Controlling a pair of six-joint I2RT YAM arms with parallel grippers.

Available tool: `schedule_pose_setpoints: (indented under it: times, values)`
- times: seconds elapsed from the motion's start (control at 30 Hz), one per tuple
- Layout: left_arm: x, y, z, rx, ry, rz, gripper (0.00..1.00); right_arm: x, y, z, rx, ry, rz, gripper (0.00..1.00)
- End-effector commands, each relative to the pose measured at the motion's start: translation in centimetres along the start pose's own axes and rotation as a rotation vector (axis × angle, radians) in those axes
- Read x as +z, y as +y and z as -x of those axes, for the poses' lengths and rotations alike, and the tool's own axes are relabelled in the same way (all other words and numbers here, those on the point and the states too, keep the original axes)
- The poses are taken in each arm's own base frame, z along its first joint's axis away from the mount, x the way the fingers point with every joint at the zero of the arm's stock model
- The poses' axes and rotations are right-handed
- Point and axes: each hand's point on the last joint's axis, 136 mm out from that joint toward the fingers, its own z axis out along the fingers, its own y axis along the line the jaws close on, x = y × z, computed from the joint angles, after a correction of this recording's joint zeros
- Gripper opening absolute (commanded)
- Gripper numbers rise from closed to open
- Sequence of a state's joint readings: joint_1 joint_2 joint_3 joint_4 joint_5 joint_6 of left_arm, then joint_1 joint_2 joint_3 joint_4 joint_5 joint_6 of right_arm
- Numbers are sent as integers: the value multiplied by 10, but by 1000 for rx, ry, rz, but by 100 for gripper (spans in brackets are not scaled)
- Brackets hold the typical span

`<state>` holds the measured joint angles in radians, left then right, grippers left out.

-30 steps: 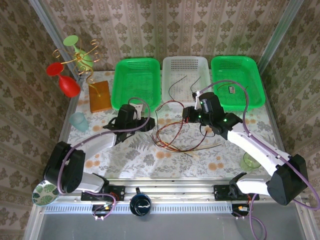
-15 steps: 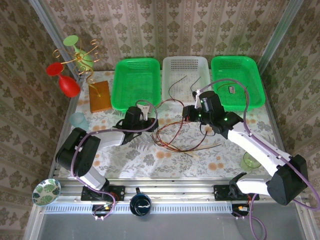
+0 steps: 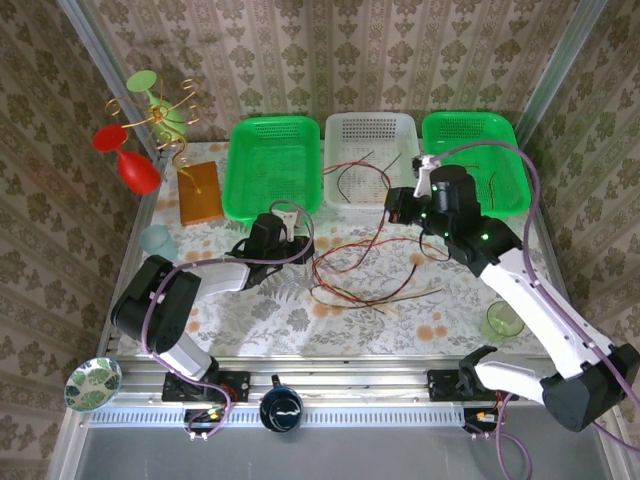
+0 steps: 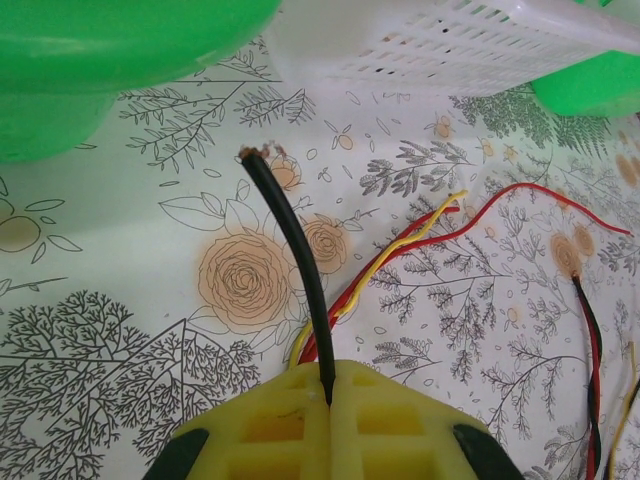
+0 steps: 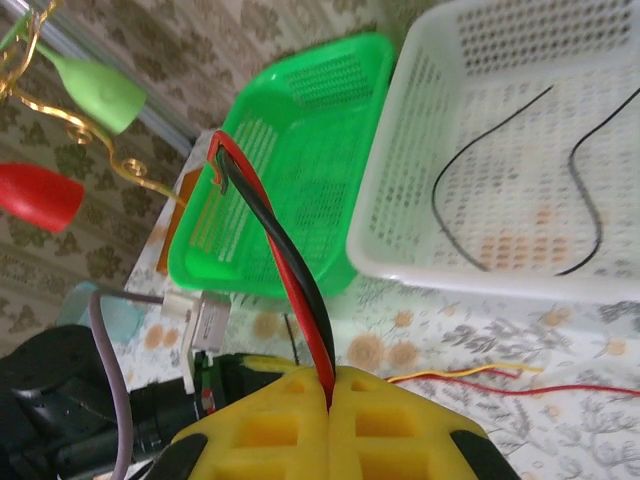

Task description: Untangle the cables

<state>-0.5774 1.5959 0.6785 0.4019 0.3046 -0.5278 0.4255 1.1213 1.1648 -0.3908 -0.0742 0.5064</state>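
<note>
The flowered worktop [image 3: 250,310] carried three baskets along its far side: a green basket [image 3: 275,165] on the left, a white basket [image 3: 370,150] in the middle and another green one [image 3: 475,160] on the right. In front of them, between the two arms, the cables [image 3: 340,297] lay in a loose knot of red, black and yellow loops, spreading from near the left arm towards the right.

The right pincer [image 5: 330,385] was lifted over the near edge of the white basket, its pads pressed together on a red and black pair [image 5: 275,250] whose end stood up past them. The left pincer [image 4: 328,395] sat low over the worktop at the left end of the knot, clamped on a black cable [image 4: 290,240] close to its cut tip. Two thin black wires [image 5: 437,195] lay in the white basket.

To my eye this was the pulling-apart step, each arm holding a different strand. The next move seemed to need the left arm letting go of its cable while the right kept hold of its pair, slowly, so no loop snagged.
</note>
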Motion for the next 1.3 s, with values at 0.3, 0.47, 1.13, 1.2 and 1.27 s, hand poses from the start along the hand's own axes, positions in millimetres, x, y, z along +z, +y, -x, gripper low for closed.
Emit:
schedule_pose_setpoints:
  times: [0.3, 0.47, 1.13, 1.2, 1.27]
  values:
    - [-22, -29, 35, 84, -71, -12, 38, -43, -13, 36, -45, -139, -48, 0]
    - [-51, -48, 66, 154, -134, 8, 46, -40, -17, 31, -29, -151, -43, 0]
    - [-114, -169, 169, 37, -396, -463, 52, -37, -19, 25, 19, -278, 45, 0]
    - [-115, -176, 174, 18, -443, -538, 52, -36, -17, 27, 53, -295, 67, 0]
    - [-116, -180, 180, -21, -478, -599, 52, -36, -14, 29, 87, -309, 89, 0]
